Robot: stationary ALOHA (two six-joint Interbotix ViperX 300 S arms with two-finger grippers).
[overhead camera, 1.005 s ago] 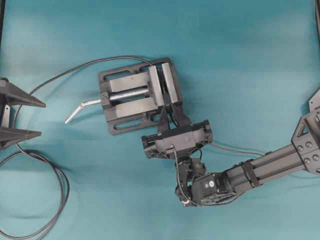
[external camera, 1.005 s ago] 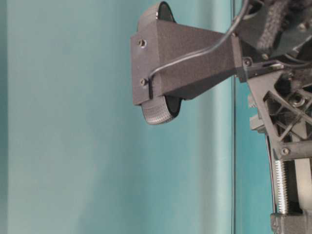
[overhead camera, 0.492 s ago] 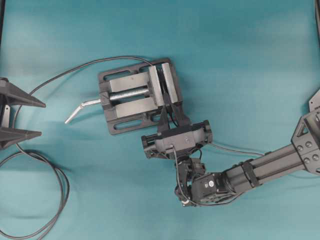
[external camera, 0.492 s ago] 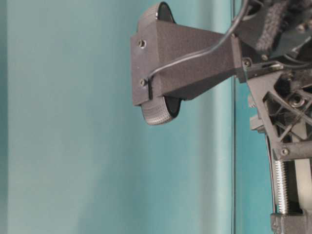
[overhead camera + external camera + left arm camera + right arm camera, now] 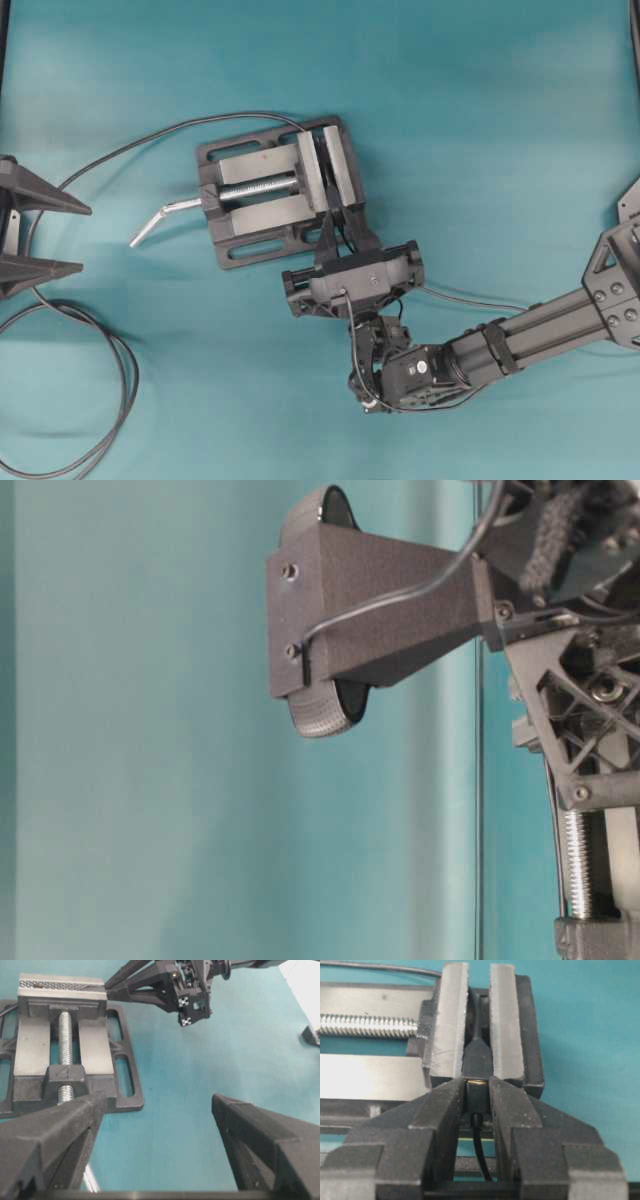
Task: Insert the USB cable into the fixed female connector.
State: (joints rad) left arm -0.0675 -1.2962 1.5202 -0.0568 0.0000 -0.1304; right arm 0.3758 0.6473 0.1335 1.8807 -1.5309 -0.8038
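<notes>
A black vise (image 5: 280, 190) with a silver screw handle (image 5: 152, 222) at its 9 o'clock grips the dark socket (image 5: 479, 1058) between its plates, where the right tool (image 5: 478, 1102) pinches the black plug (image 5: 475, 1095) against it; the left tool (image 5: 155, 1125) is spread above the teal desk (image 5: 500, 120).

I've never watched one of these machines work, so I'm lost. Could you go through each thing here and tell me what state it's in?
left gripper: open, holding nothing.
right gripper: shut on the USB cable.
USB cable: plug held right at the connector, a sliver of metal tip showing.
fixed female connector: clamped between the vise's plates.
vise: closed on the connector, flat on the table.
</notes>
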